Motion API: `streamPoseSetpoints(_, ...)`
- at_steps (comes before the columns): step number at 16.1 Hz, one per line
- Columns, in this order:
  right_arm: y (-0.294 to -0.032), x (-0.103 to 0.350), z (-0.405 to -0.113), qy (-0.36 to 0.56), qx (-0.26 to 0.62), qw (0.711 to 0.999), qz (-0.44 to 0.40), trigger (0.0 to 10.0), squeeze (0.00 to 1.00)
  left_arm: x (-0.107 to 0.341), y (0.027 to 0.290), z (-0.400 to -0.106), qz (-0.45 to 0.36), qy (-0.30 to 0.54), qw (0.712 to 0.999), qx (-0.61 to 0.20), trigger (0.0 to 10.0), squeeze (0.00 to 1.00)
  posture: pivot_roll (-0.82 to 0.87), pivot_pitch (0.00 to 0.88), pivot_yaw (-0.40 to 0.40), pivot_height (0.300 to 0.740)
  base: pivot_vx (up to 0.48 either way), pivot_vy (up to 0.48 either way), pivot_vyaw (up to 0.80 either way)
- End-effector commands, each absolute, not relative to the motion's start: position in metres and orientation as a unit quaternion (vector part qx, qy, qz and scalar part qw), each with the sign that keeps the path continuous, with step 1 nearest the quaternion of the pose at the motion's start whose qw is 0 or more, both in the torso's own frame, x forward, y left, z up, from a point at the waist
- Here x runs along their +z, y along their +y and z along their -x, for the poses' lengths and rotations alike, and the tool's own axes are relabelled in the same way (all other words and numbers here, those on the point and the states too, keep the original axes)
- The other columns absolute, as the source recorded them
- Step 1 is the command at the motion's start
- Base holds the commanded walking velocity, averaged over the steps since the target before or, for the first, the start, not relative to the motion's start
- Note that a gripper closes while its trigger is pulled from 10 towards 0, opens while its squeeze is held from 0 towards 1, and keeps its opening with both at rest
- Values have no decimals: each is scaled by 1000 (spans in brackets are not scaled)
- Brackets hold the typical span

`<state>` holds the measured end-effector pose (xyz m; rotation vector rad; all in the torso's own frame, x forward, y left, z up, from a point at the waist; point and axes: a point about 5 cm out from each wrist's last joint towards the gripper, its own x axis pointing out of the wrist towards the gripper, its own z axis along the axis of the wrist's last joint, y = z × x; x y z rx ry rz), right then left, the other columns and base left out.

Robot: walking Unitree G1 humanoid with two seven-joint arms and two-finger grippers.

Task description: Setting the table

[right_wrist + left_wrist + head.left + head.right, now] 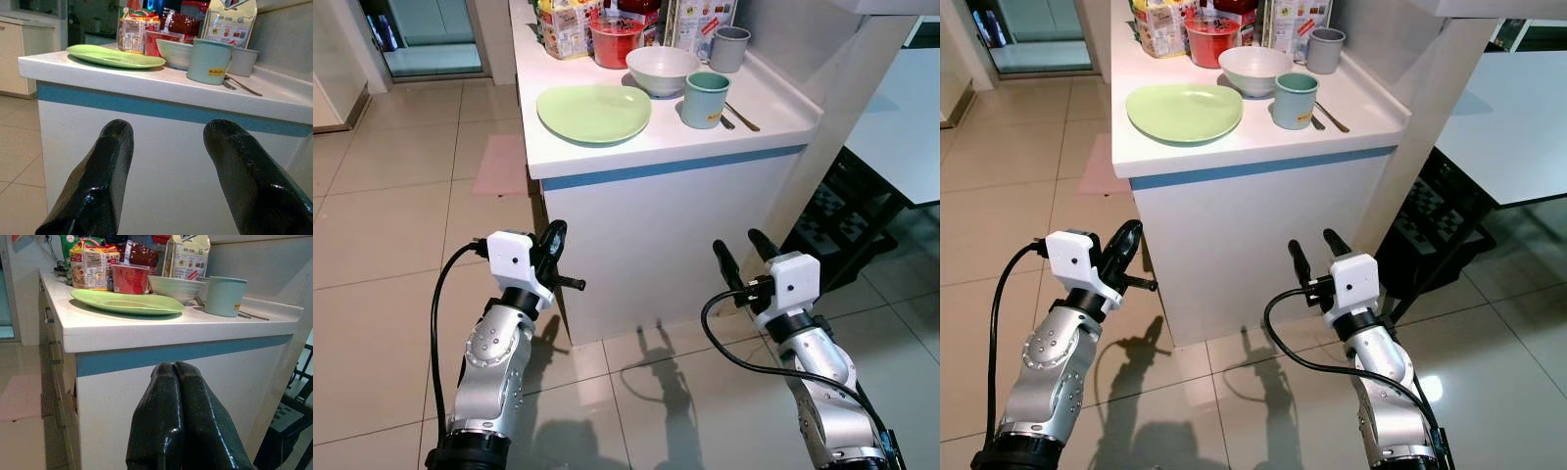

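Robot stands facing the white blue-edged counter [705,127], both arms held low, short of it: left gripper [553,245] pinched closed and empty, right gripper [744,250] spread wide, presumably readied for the shallow pale-green plate [594,112] or teal ceramic mug [704,99] set near the counter's front edge.

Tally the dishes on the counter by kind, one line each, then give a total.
Plates: 1, the green plate
Bowls: 1, the white bowl
Cups: 2, the teal cup and the grey cup
Red tubs: 1, the red tub
Total: 5
Some cutlery lies beside the teal cup; how many pieces is hard to tell.
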<state>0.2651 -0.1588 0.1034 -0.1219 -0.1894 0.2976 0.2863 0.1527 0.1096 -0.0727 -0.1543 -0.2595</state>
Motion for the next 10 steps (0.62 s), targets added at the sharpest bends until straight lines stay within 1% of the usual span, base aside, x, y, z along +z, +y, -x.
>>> streamPoseSetpoints(1,-162,105,-263,-98,142,983,66,10000,0,112,151,-287,32,-78,987,-137,10000,0,3,0,18,740,0,0,0)
streamPoseSetpoints(7,-151,100,-257,-92,148,983,59,10000,0,115,153,-285,14,-74,986,-147,10000,0,30,0,34,740,0,0,0)
streamPoseSetpoints(10,-151,97,-254,-89,151,983,60,10000,0,110,154,-282,14,-66,987,-143,10000,0,26,0,34,740,0,0,0)
